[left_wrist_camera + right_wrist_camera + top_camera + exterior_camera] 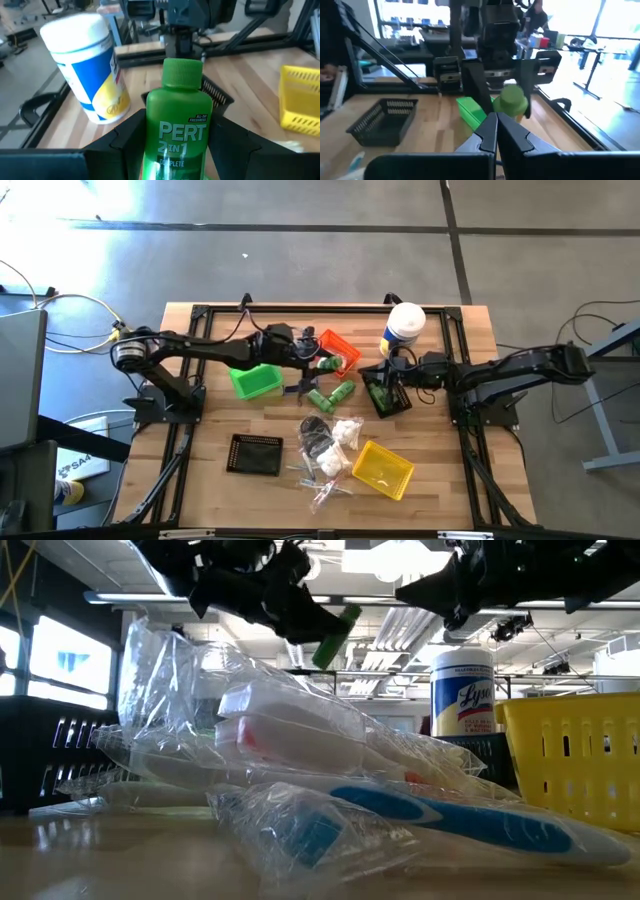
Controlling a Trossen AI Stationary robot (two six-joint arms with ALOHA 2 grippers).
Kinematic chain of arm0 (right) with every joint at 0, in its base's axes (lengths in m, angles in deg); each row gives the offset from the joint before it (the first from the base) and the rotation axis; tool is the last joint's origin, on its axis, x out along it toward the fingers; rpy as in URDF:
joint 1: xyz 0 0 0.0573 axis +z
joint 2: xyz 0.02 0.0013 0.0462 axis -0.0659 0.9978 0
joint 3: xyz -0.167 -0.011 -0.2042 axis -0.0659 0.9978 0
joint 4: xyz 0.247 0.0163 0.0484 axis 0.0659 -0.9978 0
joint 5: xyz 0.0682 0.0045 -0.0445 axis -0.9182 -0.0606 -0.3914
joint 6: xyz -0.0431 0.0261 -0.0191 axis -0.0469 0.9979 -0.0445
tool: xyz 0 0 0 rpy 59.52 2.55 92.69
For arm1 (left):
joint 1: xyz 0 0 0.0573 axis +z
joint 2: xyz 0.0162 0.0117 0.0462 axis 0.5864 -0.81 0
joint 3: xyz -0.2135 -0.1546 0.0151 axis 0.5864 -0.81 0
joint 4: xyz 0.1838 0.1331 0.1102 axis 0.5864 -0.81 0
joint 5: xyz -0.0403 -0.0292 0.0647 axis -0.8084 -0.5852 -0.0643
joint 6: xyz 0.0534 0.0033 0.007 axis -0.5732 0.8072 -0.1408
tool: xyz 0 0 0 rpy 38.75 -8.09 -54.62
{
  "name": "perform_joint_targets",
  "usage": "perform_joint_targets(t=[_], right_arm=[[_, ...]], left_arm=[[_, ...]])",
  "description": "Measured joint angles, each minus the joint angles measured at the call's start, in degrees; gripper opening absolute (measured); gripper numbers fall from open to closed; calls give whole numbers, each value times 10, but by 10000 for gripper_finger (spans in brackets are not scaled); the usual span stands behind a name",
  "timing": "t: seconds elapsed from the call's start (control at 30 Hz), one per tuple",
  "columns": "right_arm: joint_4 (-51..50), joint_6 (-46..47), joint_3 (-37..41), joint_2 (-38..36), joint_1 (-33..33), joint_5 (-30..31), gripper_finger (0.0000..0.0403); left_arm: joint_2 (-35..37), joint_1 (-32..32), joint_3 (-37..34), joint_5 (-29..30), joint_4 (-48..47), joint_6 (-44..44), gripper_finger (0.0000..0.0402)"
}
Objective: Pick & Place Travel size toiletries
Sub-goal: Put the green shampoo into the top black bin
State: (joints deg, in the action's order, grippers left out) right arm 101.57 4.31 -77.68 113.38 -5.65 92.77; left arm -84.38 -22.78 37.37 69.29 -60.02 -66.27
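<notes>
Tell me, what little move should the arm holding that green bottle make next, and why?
Probably bring it to the right gripper and hand it over before letting go. The left gripper is shut on the green bottle, held in the air above the table near the orange bin. Which bin it belongs in I can't tell. The right gripper waits shut nearby.

A white-lidded canister [403, 328] stands near an orange bin [341, 346].
</notes>
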Motion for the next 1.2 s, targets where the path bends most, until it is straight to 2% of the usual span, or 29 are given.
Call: perform_joint_targets(t=[0.3,0.63,0.93,1.07,1.2], right_arm=[[92,1,0,78,0,0,2],[227,1,0,172,0,0,2],[262,16,-44,234,-2,16,7],[260,15,-78,268,-2,0,44],[258,19,-92,289,-2,2,117]], left_arm=[[30,17,-10,-21,-48,0,180],[50,15,-131,-35,124,55,180],[84,15,-161,-37,156,56,180],[85,15,-161,-49,156,56,180],[85,15,-161,-50,155,55,180]])
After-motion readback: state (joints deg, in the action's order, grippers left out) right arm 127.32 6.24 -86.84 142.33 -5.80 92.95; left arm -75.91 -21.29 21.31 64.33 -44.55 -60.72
